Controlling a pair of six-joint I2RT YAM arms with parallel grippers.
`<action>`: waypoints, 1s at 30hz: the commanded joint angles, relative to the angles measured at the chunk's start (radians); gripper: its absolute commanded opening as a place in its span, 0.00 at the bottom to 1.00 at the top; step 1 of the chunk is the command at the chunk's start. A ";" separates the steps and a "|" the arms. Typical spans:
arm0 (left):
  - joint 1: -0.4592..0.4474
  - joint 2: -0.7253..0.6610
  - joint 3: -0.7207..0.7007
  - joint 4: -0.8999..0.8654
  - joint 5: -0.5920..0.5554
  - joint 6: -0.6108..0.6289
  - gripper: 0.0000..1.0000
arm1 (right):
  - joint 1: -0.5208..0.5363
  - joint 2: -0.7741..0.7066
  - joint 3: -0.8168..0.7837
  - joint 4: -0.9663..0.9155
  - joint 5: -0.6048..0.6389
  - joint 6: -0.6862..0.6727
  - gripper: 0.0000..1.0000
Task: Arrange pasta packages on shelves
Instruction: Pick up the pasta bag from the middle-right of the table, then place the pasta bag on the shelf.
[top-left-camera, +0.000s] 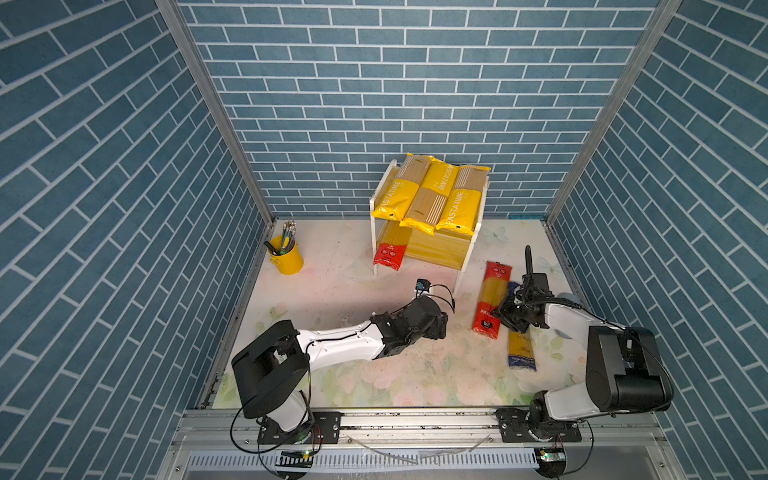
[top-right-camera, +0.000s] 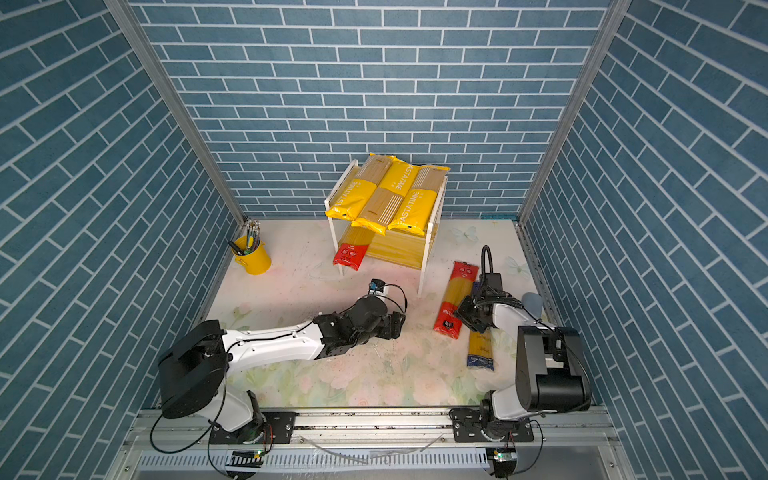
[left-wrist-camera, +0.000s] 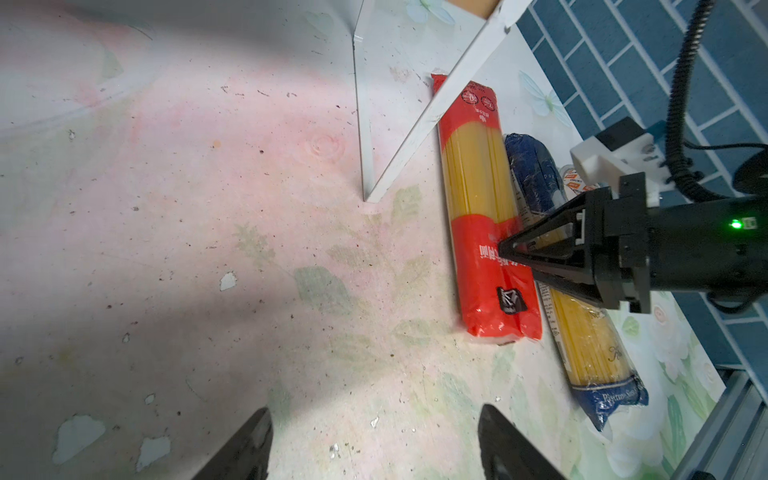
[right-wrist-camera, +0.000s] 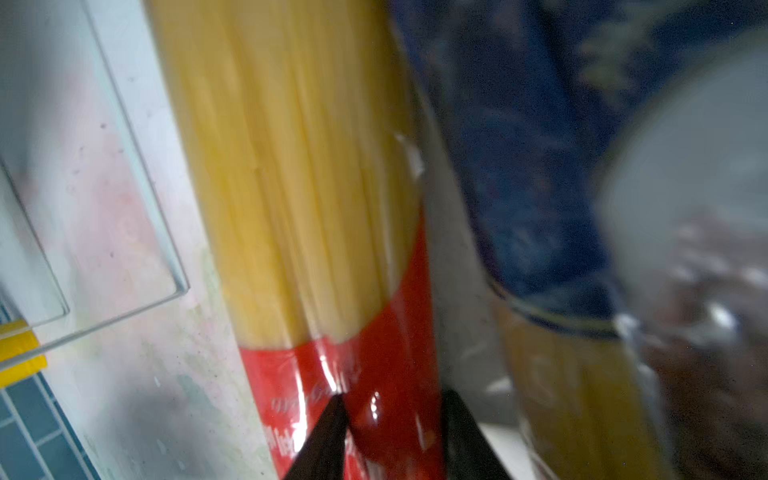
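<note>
**Operator:** State surface and enclosure.

**Technician:** The tabletop (top-left-camera: 353, 365) carries a pale floral print, scuffed and speckled with dark debris. Blue brick-pattern walls (top-left-camera: 374, 83) enclose 3 sides. An aluminium rail (top-left-camera: 415, 419) along the front edge carries both arm bases. A yellow pencil cup (top-left-camera: 286, 259) stands near the left wall.

**Operator:** Stock positions?

**Technician:** The rack (top-left-camera: 436, 249) stands at the back wall.
- Upper tier: 3 PASTATIME bags (top-left-camera: 432, 191) side by side.
- Lower tier, left end: 1 shelved red-ended bag (top-left-camera: 390, 249).
- Tabletop, right of the rack: the loose red-ended bag (top-left-camera: 492, 295), with the blue-ended bag (top-left-camera: 521, 349) just beside it and partly under the right arm.

**Operator:** Grippers?

**Technician:**
- Left gripper (left-wrist-camera: 374, 415): jaws wide, nothing between them, low over bare tabletop.
- Right gripper (left-wrist-camera: 515, 259): jaws narrow, pinching the near red end of the loose red-ended bag, which lies on the tabletop.
</note>
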 joint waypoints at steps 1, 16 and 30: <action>0.005 -0.034 -0.019 0.022 -0.009 -0.004 0.79 | 0.001 0.053 -0.064 0.151 -0.057 0.032 0.06; 0.089 -0.177 -0.123 0.078 0.002 -0.086 0.80 | 0.149 -0.393 -0.029 -0.213 -0.089 0.107 0.00; 0.233 -0.388 -0.188 -0.088 -0.073 -0.075 0.81 | 0.487 -0.600 0.023 -0.352 -0.094 0.390 0.00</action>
